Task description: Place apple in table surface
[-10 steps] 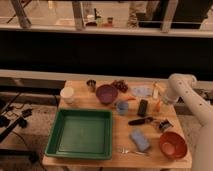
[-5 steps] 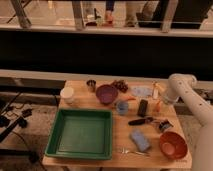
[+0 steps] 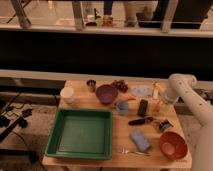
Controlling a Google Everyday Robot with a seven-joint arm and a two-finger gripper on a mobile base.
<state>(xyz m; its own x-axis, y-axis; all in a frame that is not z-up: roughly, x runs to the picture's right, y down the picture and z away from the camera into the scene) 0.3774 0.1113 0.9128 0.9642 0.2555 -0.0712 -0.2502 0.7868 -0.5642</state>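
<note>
The apple [image 3: 158, 105] shows as a small yellow-orange round spot at the tip of my gripper [image 3: 160, 104], just above the right side of the light tan table surface [image 3: 122, 127]. The white arm [image 3: 181, 84] reaches in from the right and bends down to the gripper. The gripper is part open, not shut on the apple. The thin orange carrot-like piece [image 3: 131, 98] lies apart, near the purple bowl.
A green tray [image 3: 80, 134] fills the front left. There are also a purple bowl [image 3: 106, 93], an orange-red bowl [image 3: 173, 145], a white cup [image 3: 66, 94], a metal cup [image 3: 91, 85], a blue cup [image 3: 122, 107], a black block [image 3: 143, 107], a blue sponge [image 3: 140, 140] and a fork [image 3: 129, 151].
</note>
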